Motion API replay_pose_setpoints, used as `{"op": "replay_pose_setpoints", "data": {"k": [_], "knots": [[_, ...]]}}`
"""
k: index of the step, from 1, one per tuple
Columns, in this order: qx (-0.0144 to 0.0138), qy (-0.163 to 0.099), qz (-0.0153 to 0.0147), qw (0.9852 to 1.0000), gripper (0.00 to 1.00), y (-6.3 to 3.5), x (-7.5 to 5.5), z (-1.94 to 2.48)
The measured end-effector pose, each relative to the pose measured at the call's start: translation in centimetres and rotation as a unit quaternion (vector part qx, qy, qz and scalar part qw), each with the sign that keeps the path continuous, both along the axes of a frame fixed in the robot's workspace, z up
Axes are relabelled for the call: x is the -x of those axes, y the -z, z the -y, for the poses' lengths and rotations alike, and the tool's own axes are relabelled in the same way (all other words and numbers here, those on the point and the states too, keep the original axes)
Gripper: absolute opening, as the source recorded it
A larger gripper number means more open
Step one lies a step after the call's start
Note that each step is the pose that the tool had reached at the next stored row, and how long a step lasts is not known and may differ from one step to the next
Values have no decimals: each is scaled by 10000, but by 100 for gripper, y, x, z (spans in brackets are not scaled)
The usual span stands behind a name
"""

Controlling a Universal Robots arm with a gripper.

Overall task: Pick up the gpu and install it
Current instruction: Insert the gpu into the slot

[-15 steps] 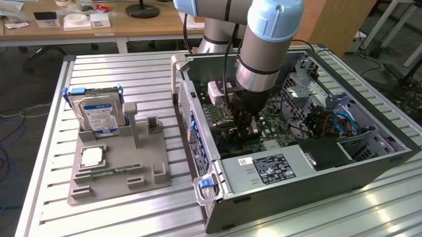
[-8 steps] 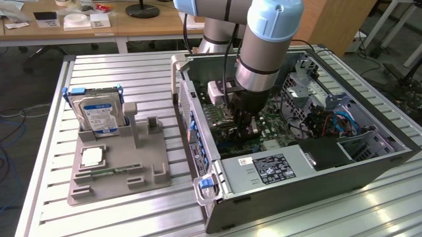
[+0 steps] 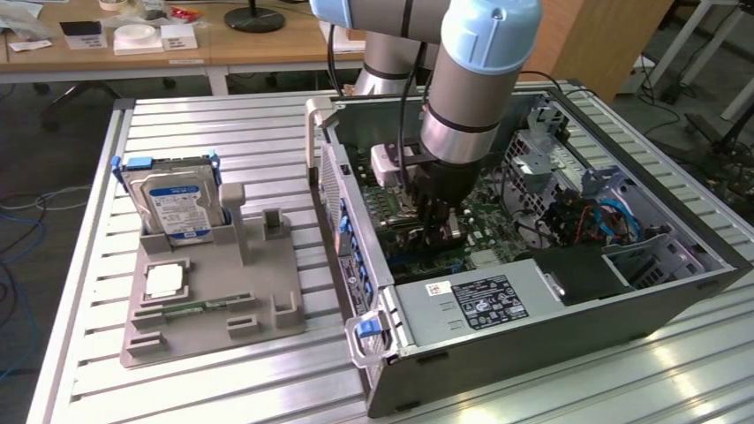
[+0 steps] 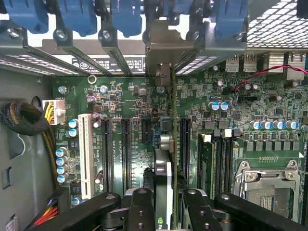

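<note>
The black two-fingered gripper (image 4: 163, 211) is closed on the thin, edge-on gpu card (image 4: 166, 159) with its silvery metal bracket (image 4: 166, 45) toward the case's rear slot openings, holding it upright just over the green motherboard (image 4: 231, 110) and in line with one of the long black expansion slots (image 4: 184, 144) (whether its edge is already in the slot I cannot tell). To my eye the step goes well if the card stays square to that slot and the bracket meets its rear opening — no tilt, an even press. In the exterior view the silver-and-blue arm (image 3: 471, 79) stands nearly vertical, reaching straight down into the open dark-grey computer case (image 3: 566, 300) — wrist low over the board.
</note>
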State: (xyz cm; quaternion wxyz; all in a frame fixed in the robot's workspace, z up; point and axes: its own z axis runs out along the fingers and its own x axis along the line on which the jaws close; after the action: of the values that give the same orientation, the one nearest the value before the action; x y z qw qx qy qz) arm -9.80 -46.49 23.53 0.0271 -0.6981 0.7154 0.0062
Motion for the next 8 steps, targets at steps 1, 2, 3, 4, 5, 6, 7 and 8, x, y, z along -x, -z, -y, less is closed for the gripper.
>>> {"op": "replay_pose_setpoints", "data": {"k": [1,2,3,4,5,6,7,8], "knots": [[0,0,0,10000,27,0,0,0],[0,0,0,10000,27,0,0,0],[0,0,0,10000,27,0,0,0],[0,0,0,10000,27,0,0,0],[-2,0,1,10000,27,1,0,-1],[-15,2,3,10000,27,8,0,-5],[-10,2,4,10000,28,8,0,-4],[-6,2,3,10000,28,6,0,-3]]}}
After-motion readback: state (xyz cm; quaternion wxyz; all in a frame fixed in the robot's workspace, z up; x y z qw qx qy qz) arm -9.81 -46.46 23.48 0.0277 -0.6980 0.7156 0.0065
